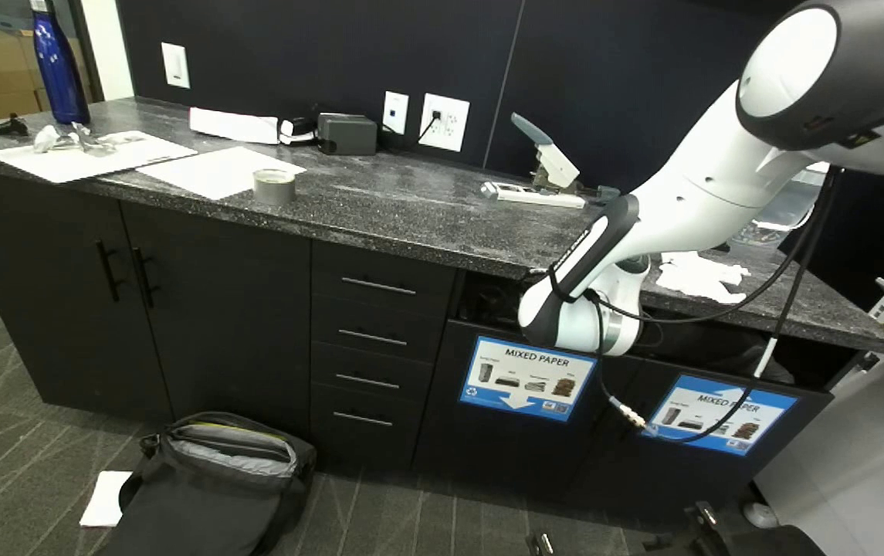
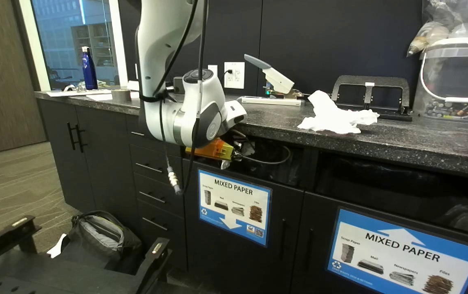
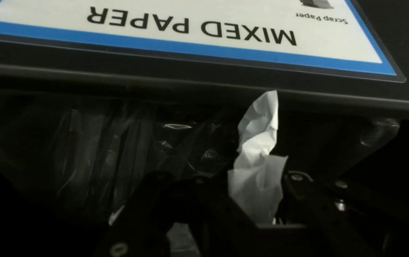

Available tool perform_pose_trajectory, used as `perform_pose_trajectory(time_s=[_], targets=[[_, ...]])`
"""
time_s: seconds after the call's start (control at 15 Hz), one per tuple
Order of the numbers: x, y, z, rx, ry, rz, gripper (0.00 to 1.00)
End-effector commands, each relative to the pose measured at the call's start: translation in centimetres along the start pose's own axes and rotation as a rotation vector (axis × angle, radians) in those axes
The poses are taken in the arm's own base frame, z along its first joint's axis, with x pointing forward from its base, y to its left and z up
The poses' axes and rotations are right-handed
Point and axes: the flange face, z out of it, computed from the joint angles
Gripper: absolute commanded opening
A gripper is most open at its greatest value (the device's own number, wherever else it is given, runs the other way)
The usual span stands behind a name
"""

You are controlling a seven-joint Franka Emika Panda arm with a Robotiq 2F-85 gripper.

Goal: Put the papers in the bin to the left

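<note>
Speckled countertop (image 1: 411, 202) under crumpled paper (image 2: 334, 117), stapler (image 2: 275, 79), blue bottle (image 1: 60, 69).

Both ext. views bright, crumpled paper (image 2: 336, 117) blown out; wrist view v. dim.

- Two signs (image 1: 528, 378) read MIXED PAPER
- Four drawers (image 1: 376, 310)
- One crumpled paper (image 3: 259, 167) at the claw (image 3: 256, 191)
- Two flat white sheets (image 1: 214, 174) on the worktop (image 1: 418, 205)
- One blue bottle (image 1: 59, 68)
- One tape roll (image 1: 274, 189)
- One stapler (image 2: 278, 81)
- One hole punch (image 2: 367, 98)

Both exterior views from out front toward the same counter (image 1: 395, 208), wrist view close over the bin (image 3: 108, 142)
</note>
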Motion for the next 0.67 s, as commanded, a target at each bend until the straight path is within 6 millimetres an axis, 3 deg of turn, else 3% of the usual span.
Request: perform_pose_trajectory(time_s=[0.0, 0.07, 0.2, 0.6], targets=[[1.67, 0.86, 1.44, -0.023, 0.09, 0.017, 0.22], [1.48, 1.02, 1.58, -0.026, 0.093, 0.023, 0.43], [1.47, 1.32, 1.6, -0.032, 0.097, 0.019, 0.5], [1.53, 1.71, 1.25, -0.04, 0.105, 0.02, 0.96]])
